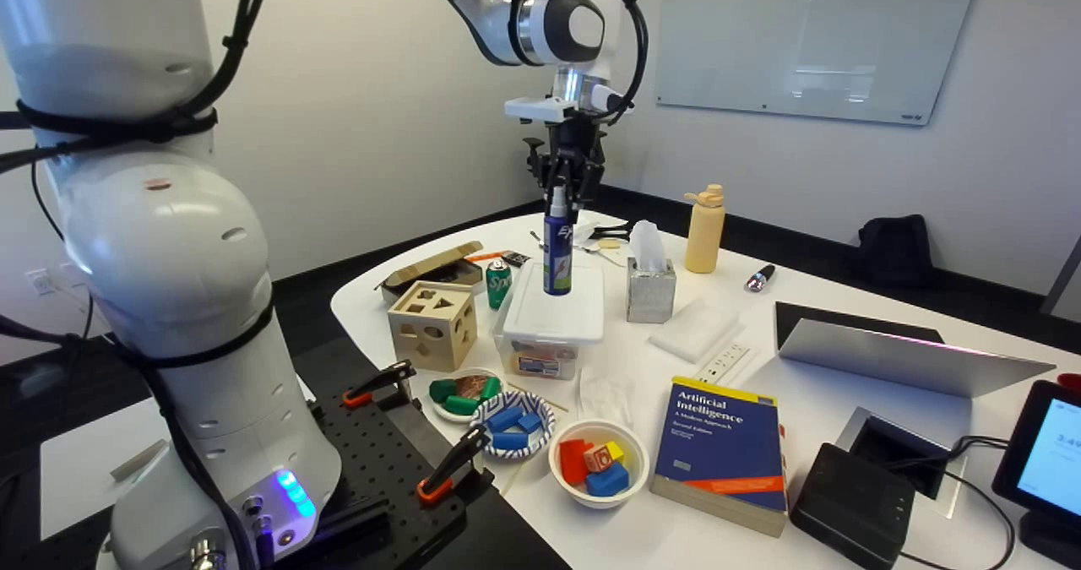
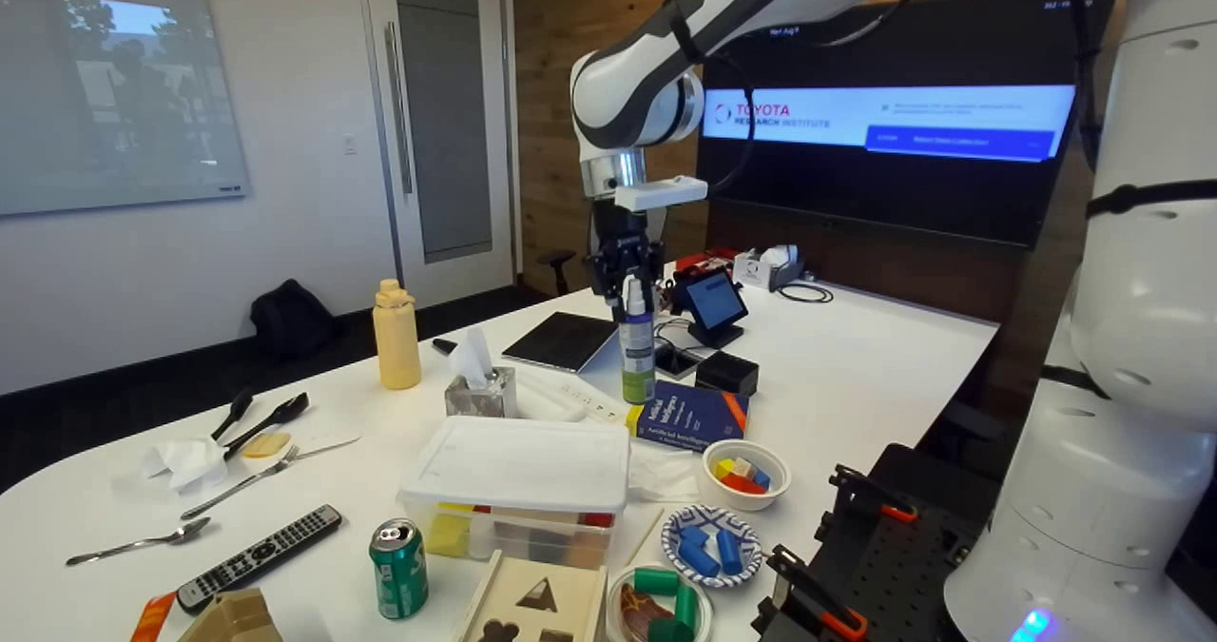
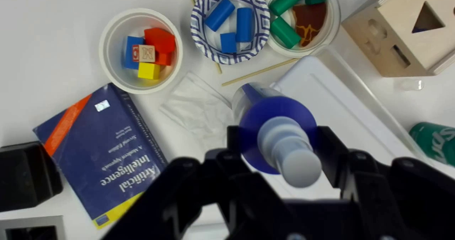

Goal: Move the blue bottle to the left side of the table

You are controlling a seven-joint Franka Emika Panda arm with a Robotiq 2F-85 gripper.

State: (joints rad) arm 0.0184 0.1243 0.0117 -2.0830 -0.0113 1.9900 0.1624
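Your black two-fingered gripper (image 3: pixel 277 142) is clamped against both sides of the slender dark-blue bottle with a white spray nozzle (image 1: pixel 557 257), holding it upright above the large white table with a rounded edge (image 2: pixel 856 357). In your wrist view, the clear plastic box with a white lid (image 3: pixel 341 105) shows partly behind the bottle, and farther out lie the thick dark-blue book (image 3: pixel 106 154) and the round white bowl (image 3: pixel 113 51) of coloured blocks (image 3: pixel 160 39).
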